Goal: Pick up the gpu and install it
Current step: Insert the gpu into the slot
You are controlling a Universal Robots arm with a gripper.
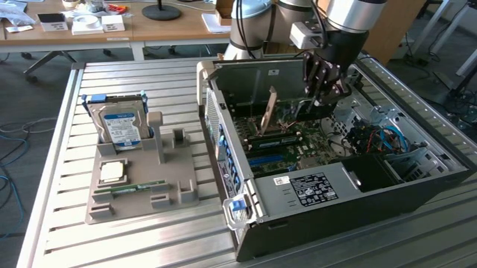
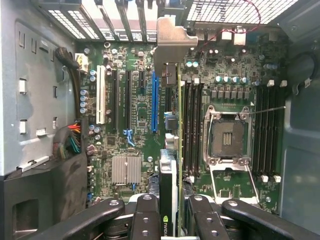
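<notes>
The gpu (image 2: 170,172) is seen edge-on between my gripper's (image 2: 169,202) two black fingers (image 2: 145,215), which are shut on it. Its silver end bracket (image 2: 172,37) points toward the case's rear slot openings. The card hangs on edge over the green motherboard (image 2: 135,115), just beside the long blue slot (image 2: 154,100) and next to the RAM slots (image 2: 192,125). In the exterior view the gripper (image 1: 322,92) reaches down into the open PC case (image 1: 335,190), with the gpu's (image 1: 269,111) end bracket standing upright inside. Whether the card touches a slot I cannot tell.
An open CPU socket (image 2: 227,135) and a silver heatsink (image 2: 126,169) lie on the board. On the slatted table, at the exterior view's left, a grey holder (image 1: 142,195) carries a blue-labelled hard drive (image 1: 123,125), a CPU (image 1: 111,170) and a green RAM stick (image 1: 138,186).
</notes>
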